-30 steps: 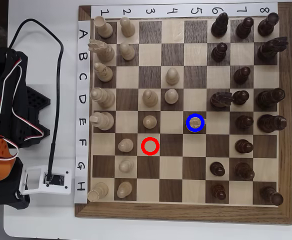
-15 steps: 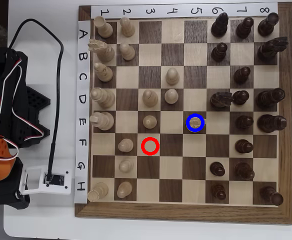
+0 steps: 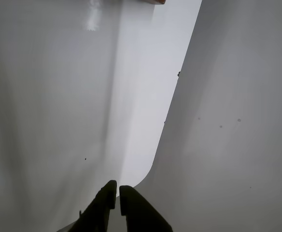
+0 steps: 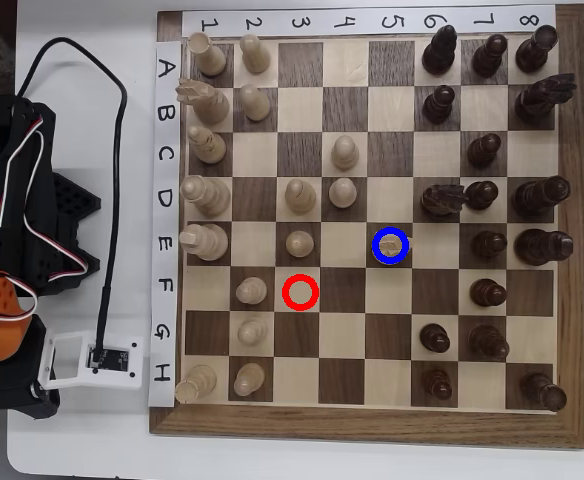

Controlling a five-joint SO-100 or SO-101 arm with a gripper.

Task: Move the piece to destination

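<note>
Nothing has moved since before. Off the board at the left, the gripper [image 3: 116, 192] sits over bare white table [image 3: 44, 121] with its jaws nearly together, holding nothing. Farther out, the piece [image 4: 391, 243] stands inside the blue ring [image 4: 377, 254] on its dark square.

Two cameras: one fixed above, one riding the wrist.

From overhead we look straight down on the whole chessboard [image 4: 367, 225], with the folded arm [image 4: 12, 250] at the left edge. The wrist view faces along the dark gripper [image 3: 116, 191] tips, close above the white table [image 3: 59, 121], sharing that surface and a corner of the board with the overhead view.
</note>
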